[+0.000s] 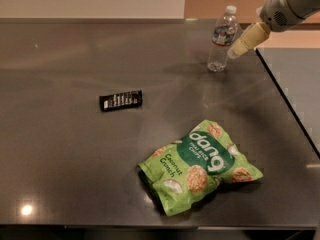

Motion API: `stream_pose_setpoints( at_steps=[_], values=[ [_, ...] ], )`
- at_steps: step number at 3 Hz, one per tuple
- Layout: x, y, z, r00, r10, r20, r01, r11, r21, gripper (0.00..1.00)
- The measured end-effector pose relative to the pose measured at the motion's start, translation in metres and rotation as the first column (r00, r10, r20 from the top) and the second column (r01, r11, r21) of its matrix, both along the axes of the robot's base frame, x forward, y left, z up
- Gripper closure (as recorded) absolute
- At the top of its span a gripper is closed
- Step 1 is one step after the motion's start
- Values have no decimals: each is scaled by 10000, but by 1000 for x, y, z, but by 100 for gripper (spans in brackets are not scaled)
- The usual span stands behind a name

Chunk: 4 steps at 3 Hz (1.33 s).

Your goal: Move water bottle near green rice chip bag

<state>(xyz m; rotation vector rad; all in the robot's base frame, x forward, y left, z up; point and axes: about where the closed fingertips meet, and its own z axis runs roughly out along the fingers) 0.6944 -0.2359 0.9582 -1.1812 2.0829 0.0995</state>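
Note:
The water bottle (222,39) stands upright at the far right of the dark table; it is clear and ribbed, with a white cap and a red, white and blue label. The green rice chip bag (199,165) lies flat near the table's front, right of centre, with white "dang" lettering. My gripper (234,52) comes in from the upper right on a grey arm. Its cream-coloured tip is just right of the bottle at label height, very close to it. The bottle is not held.
A small black wrapper (120,100) lies left of centre on the table (60,149). The table's right edge (285,99) runs diagonally just right of the bottle and bag. A wall is behind the table.

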Motion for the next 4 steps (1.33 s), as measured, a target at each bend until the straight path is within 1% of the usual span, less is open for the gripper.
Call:
stream_pose_setpoints(
  at_steps=[1, 2, 3, 4],
  values=[
    [24, -2, 1, 9989, -389, 268, 368, 9964, 767, 0],
    [42, 1, 0, 9972, -682, 308, 627, 9861, 1540, 0],
    [57, 7, -4, 9959, -859, 283, 777, 9727, 2187, 0],
    [67, 13, -7, 9949, -969, 292, 856, 9598, 2672, 0]
  ],
)
